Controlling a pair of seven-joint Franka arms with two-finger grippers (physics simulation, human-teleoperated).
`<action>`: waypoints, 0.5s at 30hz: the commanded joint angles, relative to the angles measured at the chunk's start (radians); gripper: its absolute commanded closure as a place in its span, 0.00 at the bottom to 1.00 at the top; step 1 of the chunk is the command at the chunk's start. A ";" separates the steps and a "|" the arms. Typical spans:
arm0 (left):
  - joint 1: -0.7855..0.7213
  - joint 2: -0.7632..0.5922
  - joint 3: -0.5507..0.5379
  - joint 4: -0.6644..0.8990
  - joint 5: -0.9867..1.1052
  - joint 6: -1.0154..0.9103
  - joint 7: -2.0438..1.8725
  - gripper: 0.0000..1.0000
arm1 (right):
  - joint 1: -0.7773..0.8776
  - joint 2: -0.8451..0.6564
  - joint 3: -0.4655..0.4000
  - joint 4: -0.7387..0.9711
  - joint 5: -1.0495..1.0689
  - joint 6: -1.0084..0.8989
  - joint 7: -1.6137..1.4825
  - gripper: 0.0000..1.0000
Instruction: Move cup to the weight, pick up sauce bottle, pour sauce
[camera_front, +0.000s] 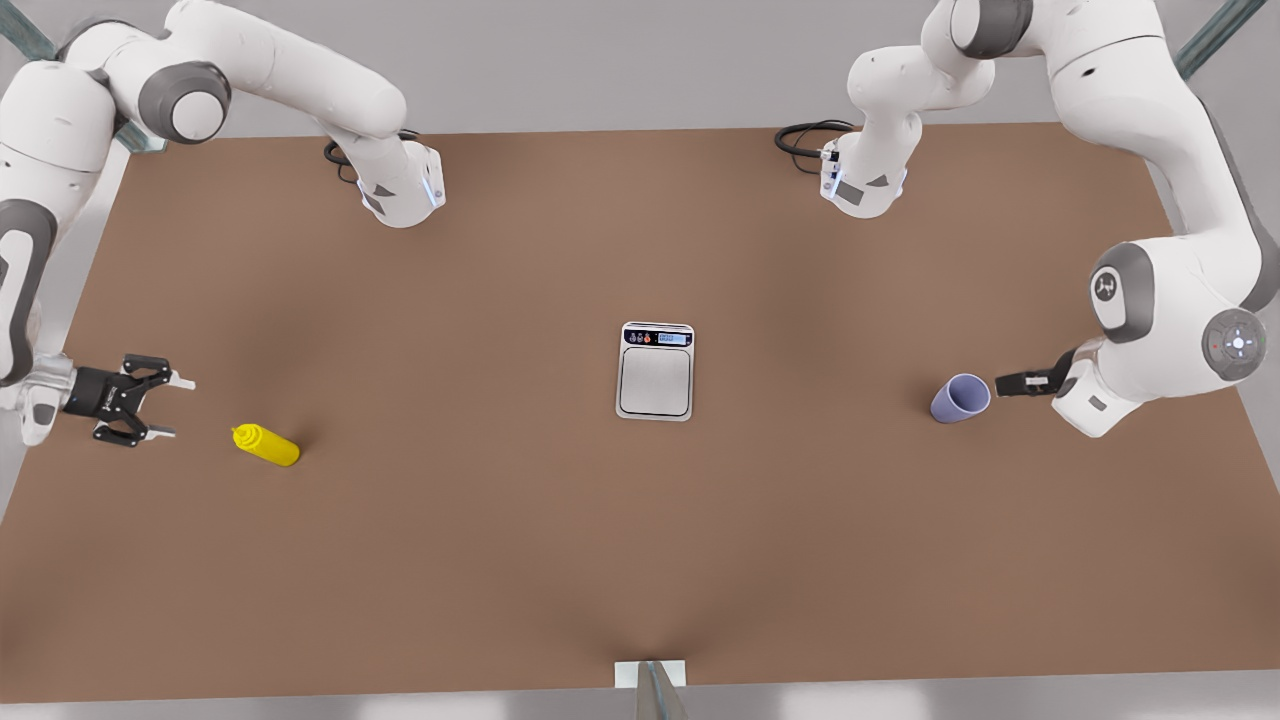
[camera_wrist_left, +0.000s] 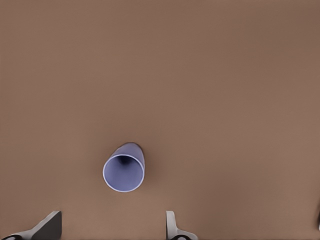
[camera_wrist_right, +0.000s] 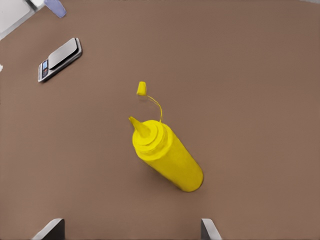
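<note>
The lavender cup (camera_front: 960, 398) stands mouth up on the brown table at the front view's right. My left gripper (camera_front: 1003, 384) sits just to its right, level with it and open. In the left wrist view the cup (camera_wrist_left: 123, 167) lies ahead of the spread fingertips (camera_wrist_left: 50, 225) of that gripper (camera_wrist_left: 111, 227). The yellow sauce bottle (camera_front: 266, 445) stands at the front view's left, nozzle bare, its cap (camera_wrist_right: 142, 88) hanging off on a thin tether. My right gripper (camera_front: 180, 407) is open just left of the bottle (camera_wrist_right: 167, 155). The silver weight (camera_front: 655, 370) lies at the table's centre.
Both arms' upper links (camera_front: 400, 180) (camera_front: 865, 175) hang over the table's far side. A small pale bracket (camera_front: 650, 675) sits at the near edge. The right wrist view takes in the weight (camera_wrist_right: 60, 59) and the cup (camera_wrist_right: 55, 7) far off.
</note>
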 joint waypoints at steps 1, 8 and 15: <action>-0.002 -0.002 0.001 -0.034 0.001 0.034 0.002 0.00 | -0.005 0.017 0.000 0.000 0.005 -0.004 -0.038 0.00; -0.002 -0.094 0.071 -0.424 0.005 0.423 0.135 0.00 | -0.053 0.170 -0.001 0.002 0.232 0.003 -0.257 0.00; -0.002 -0.047 0.083 -0.507 0.005 0.551 0.138 0.00 | -0.045 0.198 0.000 0.009 0.235 0.005 -0.418 0.00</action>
